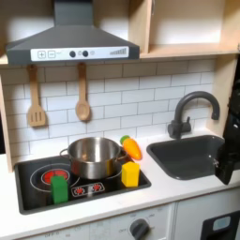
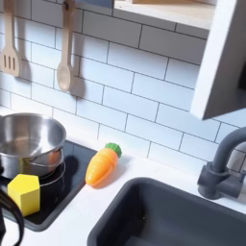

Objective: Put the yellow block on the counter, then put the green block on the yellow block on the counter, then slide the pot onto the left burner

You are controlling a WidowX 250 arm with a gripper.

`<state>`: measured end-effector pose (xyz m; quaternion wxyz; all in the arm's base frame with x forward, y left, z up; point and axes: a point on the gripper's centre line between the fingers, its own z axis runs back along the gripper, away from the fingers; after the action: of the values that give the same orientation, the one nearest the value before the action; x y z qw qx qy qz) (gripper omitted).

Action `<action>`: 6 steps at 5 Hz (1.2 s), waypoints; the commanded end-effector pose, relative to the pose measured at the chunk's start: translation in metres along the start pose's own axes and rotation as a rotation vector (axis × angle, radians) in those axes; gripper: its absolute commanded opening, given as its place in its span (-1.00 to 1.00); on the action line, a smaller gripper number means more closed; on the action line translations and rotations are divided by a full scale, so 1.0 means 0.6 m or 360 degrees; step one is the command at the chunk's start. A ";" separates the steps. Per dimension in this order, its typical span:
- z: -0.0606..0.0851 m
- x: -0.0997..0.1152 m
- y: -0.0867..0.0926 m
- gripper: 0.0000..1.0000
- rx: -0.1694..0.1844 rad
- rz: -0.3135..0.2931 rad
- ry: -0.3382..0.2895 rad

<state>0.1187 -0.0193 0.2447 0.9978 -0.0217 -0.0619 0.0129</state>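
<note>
On the cooktop's front edge: yellow block (image 1: 130, 174), green block (image 1: 60, 188) | carrot toy on counter (image 1: 173, 192) | gripper (image 1: 229, 161) state unclear

Pot (image 2: 27, 142) cut off at frame edge

The first exterior view faced the toy kitchen head-on from slightly above, far enough back to take in hood, cooktop, sink (image 1: 187, 155) and bench (image 1: 164, 192). The second exterior view sat much closer, angled down across the cooktop's right edge. Both exterior views shared the pot (image 1: 94, 155) (image 2: 24, 139), yellow block (image 1: 130, 173) (image 2: 24, 192), carrot toy (image 1: 132, 147) (image 2: 101, 165) and faucet (image 1: 187, 111) (image 2: 223, 168).
</note>
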 end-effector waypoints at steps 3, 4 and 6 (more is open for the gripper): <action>-0.021 0.063 0.017 1.00 0.0009 -0.0014 -0.0084; -0.036 0.097 0.027 1.00 0.0023 0.0023 -0.0095; -0.048 0.183 0.053 1.00 0.0065 0.0096 -0.0162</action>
<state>0.2300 0.0126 0.2286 0.9927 -0.0088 -0.1112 0.0459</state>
